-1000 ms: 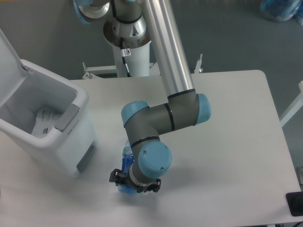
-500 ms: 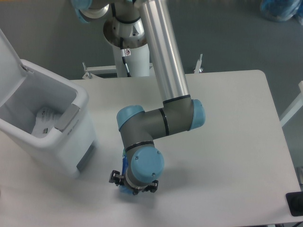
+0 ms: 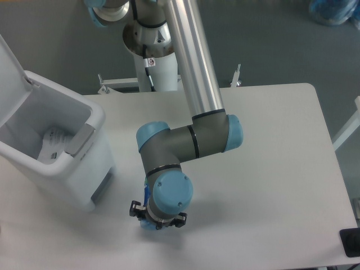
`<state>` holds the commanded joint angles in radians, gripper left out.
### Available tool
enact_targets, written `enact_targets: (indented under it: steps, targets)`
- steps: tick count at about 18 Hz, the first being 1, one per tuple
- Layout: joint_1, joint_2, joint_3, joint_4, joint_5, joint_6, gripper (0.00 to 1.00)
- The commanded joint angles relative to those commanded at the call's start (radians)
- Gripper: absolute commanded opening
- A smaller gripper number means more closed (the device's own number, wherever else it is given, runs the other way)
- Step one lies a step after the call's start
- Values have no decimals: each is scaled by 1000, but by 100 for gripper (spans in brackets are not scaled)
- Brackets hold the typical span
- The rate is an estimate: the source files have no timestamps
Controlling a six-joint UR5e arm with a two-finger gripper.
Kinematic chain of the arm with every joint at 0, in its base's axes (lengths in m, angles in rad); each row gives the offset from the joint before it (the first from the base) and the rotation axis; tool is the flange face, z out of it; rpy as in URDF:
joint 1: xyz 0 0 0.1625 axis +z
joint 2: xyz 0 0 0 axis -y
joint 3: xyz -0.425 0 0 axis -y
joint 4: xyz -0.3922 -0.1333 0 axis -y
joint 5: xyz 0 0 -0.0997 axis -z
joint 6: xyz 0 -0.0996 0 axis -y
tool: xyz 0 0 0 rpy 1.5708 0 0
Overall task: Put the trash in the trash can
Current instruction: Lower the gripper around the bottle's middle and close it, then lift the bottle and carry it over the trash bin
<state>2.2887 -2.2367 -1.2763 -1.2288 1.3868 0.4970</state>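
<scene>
The trash can [image 3: 84, 163] is a white boxy bin at the table's left, with its lid up and a grey panel on its rim. A whitish wrapper [image 3: 53, 145] lies inside it. The small blue bottle [image 3: 147, 193] lies on the table just right of the bin. My wrist covers most of it, so only blue slivers show at its edge. My gripper [image 3: 157, 220] points straight down over the bottle. Its black finger links stick out on both sides of the wrist, spread open. The fingertips themselves are hidden.
The arm's base column [image 3: 157, 67] stands at the table's back edge, and the long silver upper arm [image 3: 197, 62] reaches over the middle. A dark object [image 3: 351, 243] sits at the front right corner.
My wrist and gripper have shifted slightly left and toward the front over the bottle, covering more of it. The bottle and the bin have stayed in place.
</scene>
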Motion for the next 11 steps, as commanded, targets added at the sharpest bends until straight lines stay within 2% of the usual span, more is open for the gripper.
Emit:
enact_targets:
  steps: [3, 6, 11]
  targets:
    - [23, 43, 55, 44, -73, 0, 56]
    - [57, 97, 107, 92, -205, 0, 56]
    - [81, 198, 115, 198, -412, -2, 56]
